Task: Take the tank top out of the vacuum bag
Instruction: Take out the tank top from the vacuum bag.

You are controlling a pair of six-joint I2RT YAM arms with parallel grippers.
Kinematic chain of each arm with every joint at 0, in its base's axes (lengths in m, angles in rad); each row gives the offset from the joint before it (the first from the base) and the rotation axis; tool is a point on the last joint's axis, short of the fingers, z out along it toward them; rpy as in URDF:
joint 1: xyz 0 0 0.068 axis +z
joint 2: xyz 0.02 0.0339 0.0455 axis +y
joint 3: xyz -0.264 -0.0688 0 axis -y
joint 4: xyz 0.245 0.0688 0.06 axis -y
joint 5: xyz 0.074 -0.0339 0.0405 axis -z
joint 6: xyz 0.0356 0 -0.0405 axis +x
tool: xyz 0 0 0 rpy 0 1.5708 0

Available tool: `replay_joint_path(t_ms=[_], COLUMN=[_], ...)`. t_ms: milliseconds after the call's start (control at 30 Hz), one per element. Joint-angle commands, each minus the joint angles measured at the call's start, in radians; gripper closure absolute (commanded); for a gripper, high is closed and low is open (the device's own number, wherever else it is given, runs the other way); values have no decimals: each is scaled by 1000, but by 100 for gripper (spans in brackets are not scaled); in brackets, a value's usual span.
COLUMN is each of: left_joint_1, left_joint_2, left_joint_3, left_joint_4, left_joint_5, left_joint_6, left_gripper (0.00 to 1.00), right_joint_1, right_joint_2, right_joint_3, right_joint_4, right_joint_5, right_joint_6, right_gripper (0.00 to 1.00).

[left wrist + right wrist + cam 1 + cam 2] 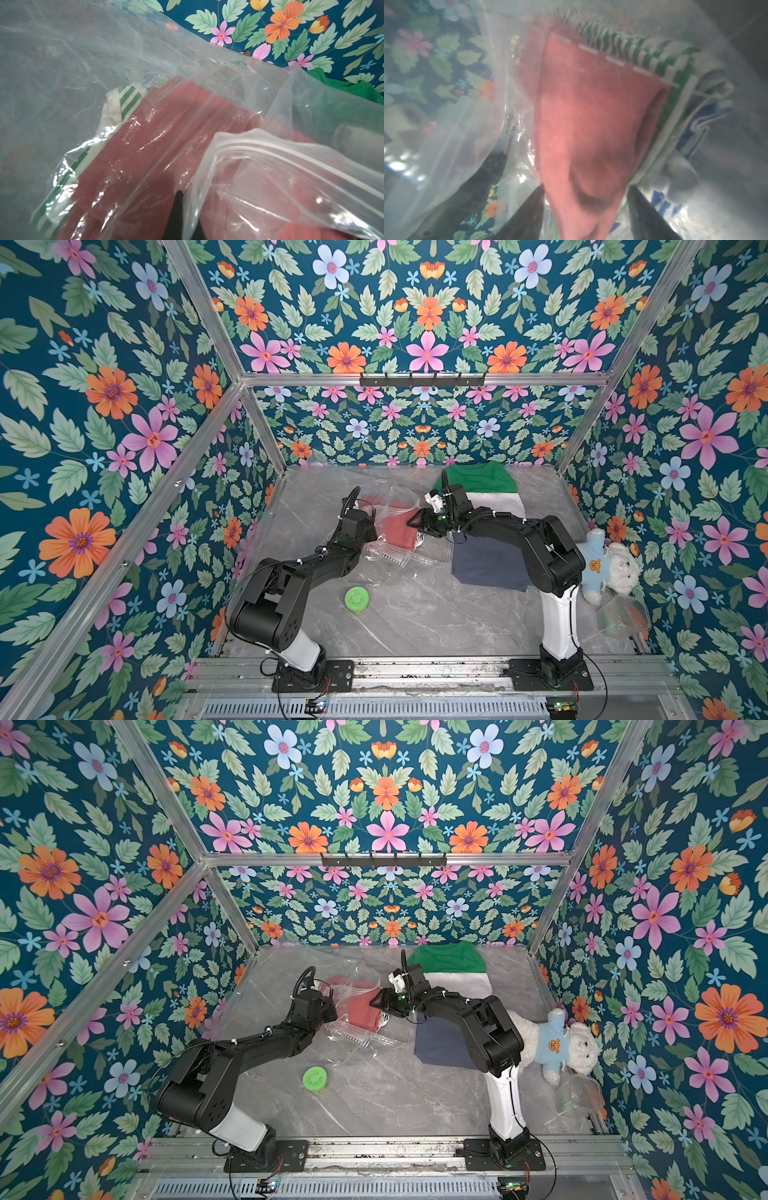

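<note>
Straddling the folded rust-red garment, seemingly the tank top, your right claw stands open inside the large crinkly clear plastic vacuum bag on the counter; your closed left claw pinches its lip. You're at the grasp: clamp the fabric, then draw it out the mouth.

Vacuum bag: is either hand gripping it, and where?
Left hand looks shut on the vacuum bag by its zip mouth. Right hand is open astride the red cloth inside, holding nothing.
</note>
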Motion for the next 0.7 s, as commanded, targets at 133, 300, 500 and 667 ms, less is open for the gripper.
replay_joint_path(t_ms=[133,300,500,667], left_joint_1=[1,1,1,1], left_joint_2=[1,1,-1,3], left_joint_3=[-2,1,-1,0], left_joint_4=[13,13,9,12], left_joint_5=[-9,-8,-11,-11], left_joint_6=[3,5,8,7], left_gripper=[100,100,100,100], right_joint_1=[1,-2,-1,5], right_joint_2=[20,22,0,-15], right_joint_3=[9,-16,-48,-70], right_joint_4=[26,134,220,256], right_joint_5=[-18,-80,-153,-189], right_joint_6=[16,73,135,164], right_gripper=[36,39,45,50])
